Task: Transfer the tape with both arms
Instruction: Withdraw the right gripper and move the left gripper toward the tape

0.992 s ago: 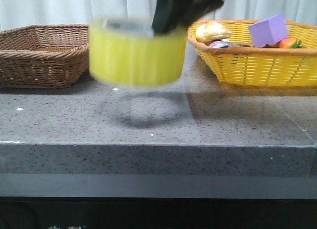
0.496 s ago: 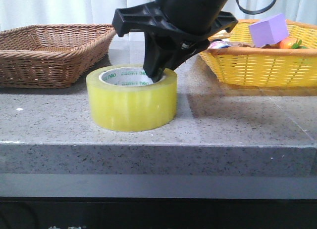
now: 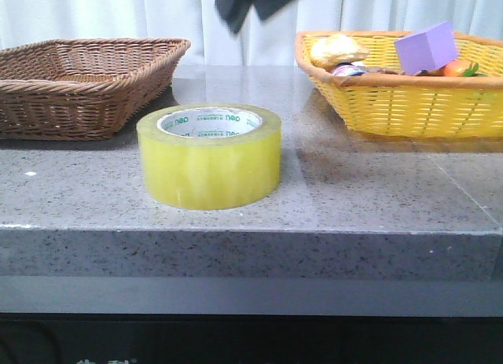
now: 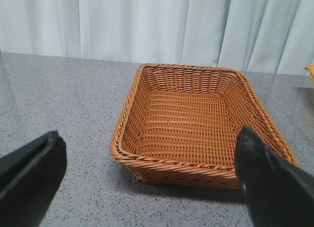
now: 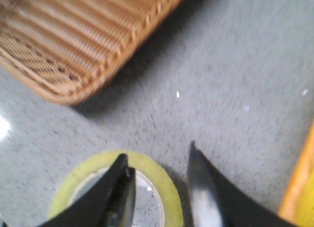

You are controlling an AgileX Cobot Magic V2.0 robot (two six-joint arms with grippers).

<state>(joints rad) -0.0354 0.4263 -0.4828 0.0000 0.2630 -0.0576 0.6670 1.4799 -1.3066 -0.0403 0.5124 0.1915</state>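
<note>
Glossy translucent yellow tape (image 3: 209,156) sits on speckled stone beneath the spread, empty right gripper (image 5: 159,188).

The tape (image 3: 209,156) is translucent yellow, its core white with green lettering. The table (image 3: 354,199) is speckled grey. One basket (image 3: 82,85) is brown weave, the other (image 3: 409,97) yellow, holding a purple cube (image 3: 425,48). The fingers (image 5: 203,195) are black, well above the tape's rim.
</note>
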